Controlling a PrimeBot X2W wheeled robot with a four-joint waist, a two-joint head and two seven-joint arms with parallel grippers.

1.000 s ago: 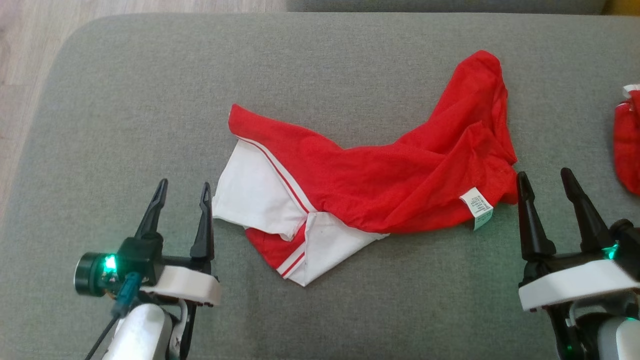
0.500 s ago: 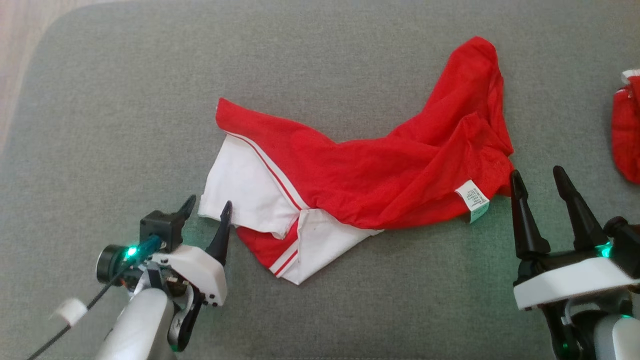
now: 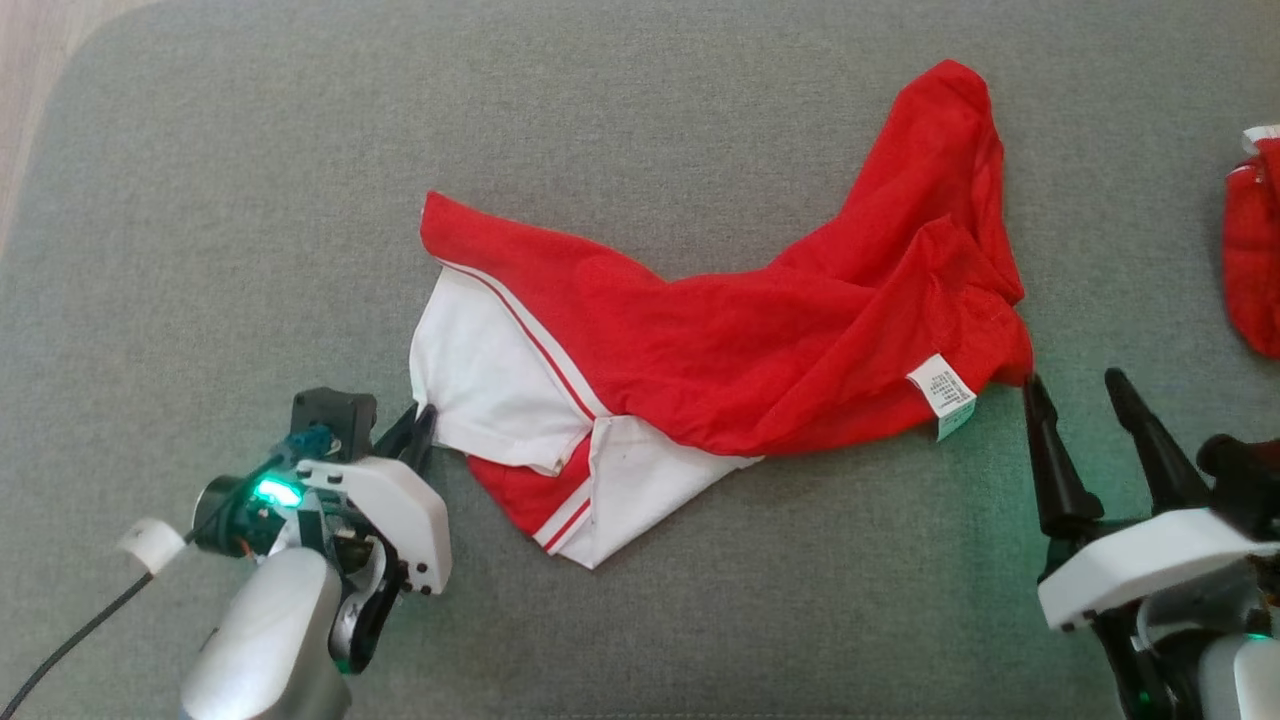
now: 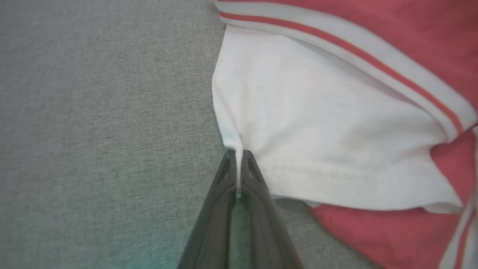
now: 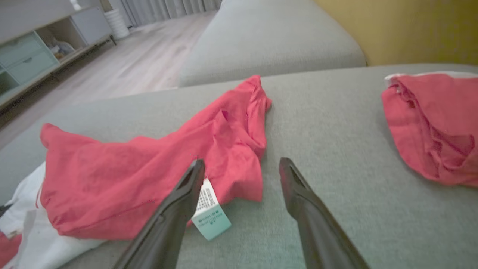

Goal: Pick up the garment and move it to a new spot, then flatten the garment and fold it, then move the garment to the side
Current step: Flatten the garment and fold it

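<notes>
Left gripper [image 3: 428, 415] is squeezing shut on the white corner of the garment [image 3: 760, 340]. The garment is lying long across the sofa [image 3: 250, 200], stretching toward my right gripper [image 3: 1072, 380], which is sitting wide open just beside the red end.

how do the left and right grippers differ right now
The left gripper is shut on the white corner of the garment; the right gripper is open and holds nothing. The left gripper sits at the garment's white end, the right gripper beside its red end, near the care label. Both have two long dark fingers.
</notes>
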